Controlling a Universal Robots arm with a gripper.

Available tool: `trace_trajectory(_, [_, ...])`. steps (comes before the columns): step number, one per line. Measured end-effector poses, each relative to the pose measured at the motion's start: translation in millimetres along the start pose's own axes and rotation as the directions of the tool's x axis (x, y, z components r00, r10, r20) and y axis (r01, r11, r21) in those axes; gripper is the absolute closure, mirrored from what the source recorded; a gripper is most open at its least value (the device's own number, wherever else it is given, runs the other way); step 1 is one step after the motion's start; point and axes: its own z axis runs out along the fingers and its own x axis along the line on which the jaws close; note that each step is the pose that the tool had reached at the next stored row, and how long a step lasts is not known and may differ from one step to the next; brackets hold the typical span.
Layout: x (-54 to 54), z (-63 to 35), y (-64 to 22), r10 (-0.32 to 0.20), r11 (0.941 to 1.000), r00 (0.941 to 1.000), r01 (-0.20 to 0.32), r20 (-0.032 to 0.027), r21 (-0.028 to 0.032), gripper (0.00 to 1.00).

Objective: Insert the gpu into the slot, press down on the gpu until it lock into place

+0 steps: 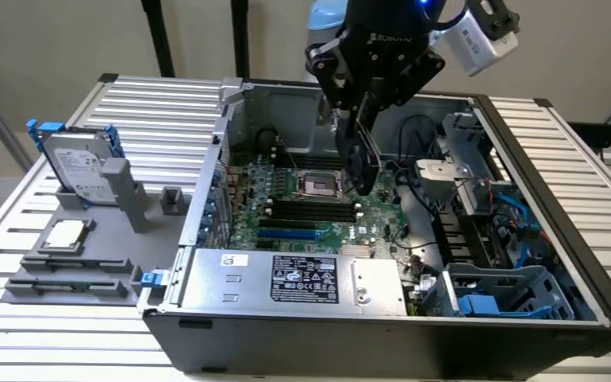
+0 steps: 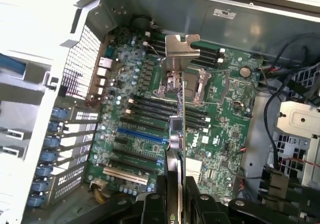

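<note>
The gpu (image 2: 180, 109) held above the open case (image 1: 391, 342), the slot (image 2: 140, 135) empty.
The gripper (image 2: 175, 199) is closed on the card, pinching its broad faces, probably so the connector edge stays free to go in. The card hangs edge-on, silver bracket (image 2: 176, 47) at its far end, clear of the motherboard (image 2: 225, 129), likely to spare the parts there. Farther down, the blue slot lies bare, to the exterior view's left of the card.

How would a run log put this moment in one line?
claw: shut on gpu | gpu: held over motherboard | slot: empty | stage: not yet inserted
</note>
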Motion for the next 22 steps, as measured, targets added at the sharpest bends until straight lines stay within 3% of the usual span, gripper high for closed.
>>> trace_trajectory(5, [0.0,0.2,0.0,-0.090,0.9959,0.9959,0.090,-0.0072,0.0033,0.74])
trace_trajectory(11, [0.0,0.5,0.0,-0.198,0.9801,0.9800,0.199,-0.0162,0.0064,0.74])
trace_trajectory(17, [0.0,0.6,0.0,-0.303,0.9527,0.9525,0.304,-0.0251,0.0083,0.74])
trace_trajectory(22, [0.0,0.7,0.0,-0.388,0.9215,0.9212,0.388,-0.0313,0.0086,0.74])
